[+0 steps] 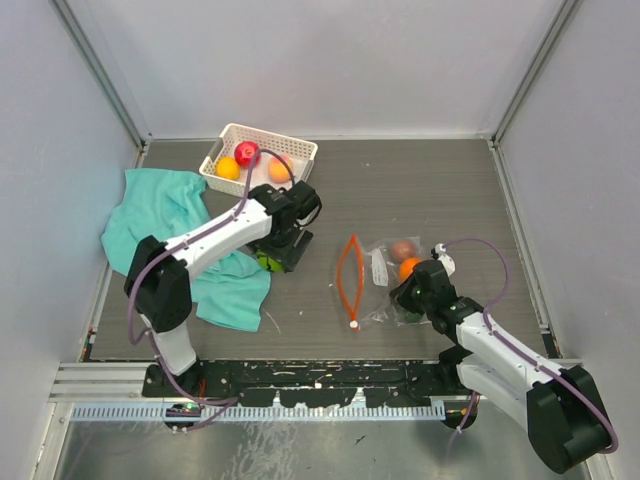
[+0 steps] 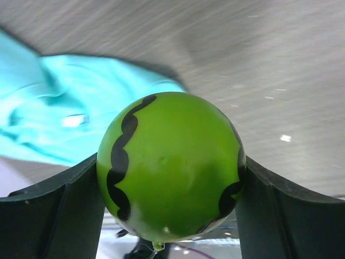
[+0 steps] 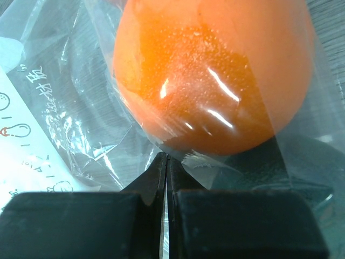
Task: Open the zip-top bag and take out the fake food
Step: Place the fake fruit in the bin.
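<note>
- My left gripper (image 1: 277, 252) is clamped on a green plastic fruit with wavy black stripes (image 2: 171, 167), one finger against each side, above the grey table (image 2: 259, 59) beside the crumpled teal cloth (image 1: 160, 215).
- My right gripper (image 3: 165, 166) has its jaws pressed together, tips against the clear crinkly zip-top bag (image 1: 385, 268), just under the round orange plastic fruit (image 3: 215, 75) inside it.
- The bag lies right of the table's centre, its orange-red zipper strip (image 1: 338, 280) spread in a loop towards my left arm.
- Whether a fold of film is pinched, I cannot tell.
- A brown fruit (image 1: 403, 248) shows dimly through the plastic; the printed white label (image 3: 27, 140) is cut off.
</note>
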Available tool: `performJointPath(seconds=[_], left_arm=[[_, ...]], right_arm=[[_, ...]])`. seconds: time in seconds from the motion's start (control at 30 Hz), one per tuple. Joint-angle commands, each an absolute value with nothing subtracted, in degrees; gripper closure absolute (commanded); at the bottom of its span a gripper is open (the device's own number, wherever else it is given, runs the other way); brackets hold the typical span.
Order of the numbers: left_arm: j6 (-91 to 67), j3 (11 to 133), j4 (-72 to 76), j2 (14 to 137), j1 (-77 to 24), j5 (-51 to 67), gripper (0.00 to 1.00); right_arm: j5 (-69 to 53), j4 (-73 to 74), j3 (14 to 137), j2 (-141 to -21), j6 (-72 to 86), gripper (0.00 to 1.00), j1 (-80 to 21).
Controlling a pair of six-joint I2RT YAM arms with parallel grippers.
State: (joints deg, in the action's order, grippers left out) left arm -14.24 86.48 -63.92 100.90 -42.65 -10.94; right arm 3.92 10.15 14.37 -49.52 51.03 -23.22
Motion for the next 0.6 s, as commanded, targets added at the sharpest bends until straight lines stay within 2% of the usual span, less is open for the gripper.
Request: performJointPath(seconds=[0.0, 0.23, 0.57], left_arm=[[-9.53, 89.29, -72.35, 104.41, -42.98, -30.87, 0.67], [-4.79, 85.55, -61.79, 106.40, -42.88, -49.29, 0.73], [7.06, 81.94, -40.12, 106.55, -39.58, -59.64, 0.74]], right_arm=[[4.85, 8.66, 16.76, -49.45, 49.89, 0.95, -22.97], [4.92, 8.53, 16.97, -49.13, 49.52, 0.95, -23.02], [4.84, 8.62, 16.92, -47.65, 49.17, 0.95, -22.98]])
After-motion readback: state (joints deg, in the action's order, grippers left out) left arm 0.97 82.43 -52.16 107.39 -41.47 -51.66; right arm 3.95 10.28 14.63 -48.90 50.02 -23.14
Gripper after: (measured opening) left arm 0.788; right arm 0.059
